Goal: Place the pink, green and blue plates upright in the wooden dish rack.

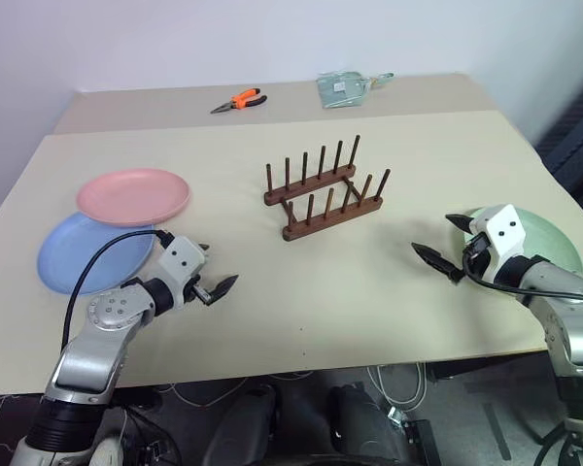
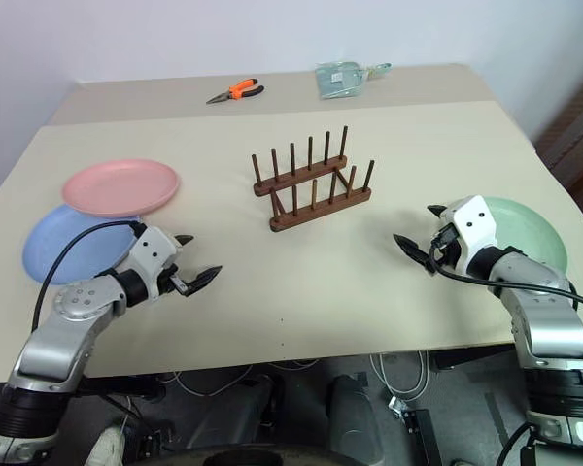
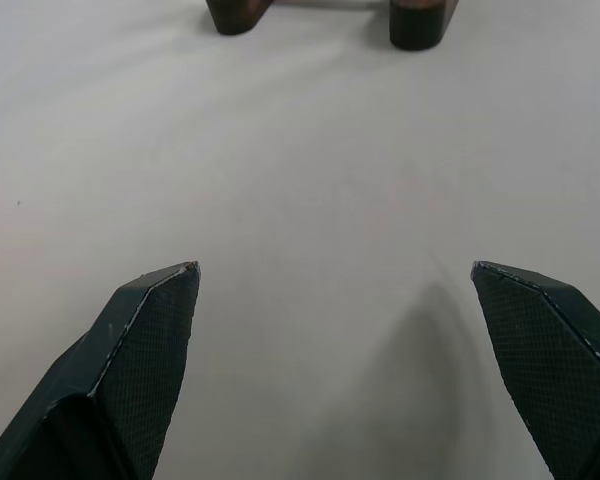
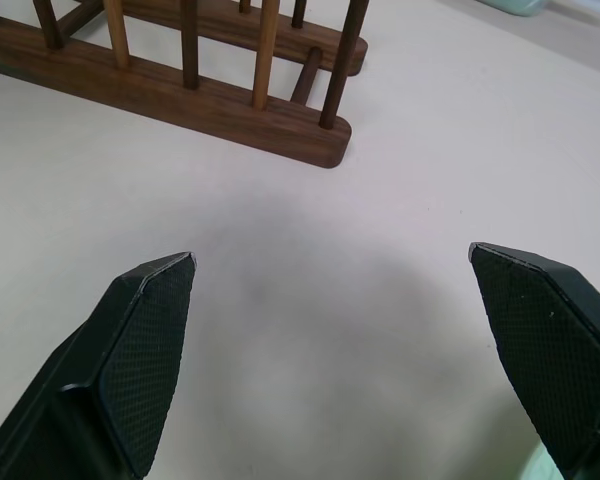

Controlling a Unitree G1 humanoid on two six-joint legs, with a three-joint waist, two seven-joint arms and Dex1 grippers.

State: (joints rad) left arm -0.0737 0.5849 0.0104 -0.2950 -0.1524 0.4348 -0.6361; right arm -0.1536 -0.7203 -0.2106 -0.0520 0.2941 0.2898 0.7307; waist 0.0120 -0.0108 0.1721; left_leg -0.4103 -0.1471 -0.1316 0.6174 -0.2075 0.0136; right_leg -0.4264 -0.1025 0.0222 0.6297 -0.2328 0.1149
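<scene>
Standing in the middle of the tabletop [image 1: 369,301], the wooden dish rack [image 1: 324,189] has no plate between its pegs. At the robot's left, the pink plate [image 1: 134,195] lies partly over the blue plate [image 1: 87,254]. The green plate [image 2: 525,231] lies flat at the right edge. The left hand [image 1: 214,276] hovers beside the blue plate with fingers wide apart, holding nothing. The right hand [image 2: 420,248], also spread and holding nothing, is at the green plate.

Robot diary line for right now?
rack: brown wooden peg rack empty | plates: pink, blue, green flat | tools: left, right open
</scene>
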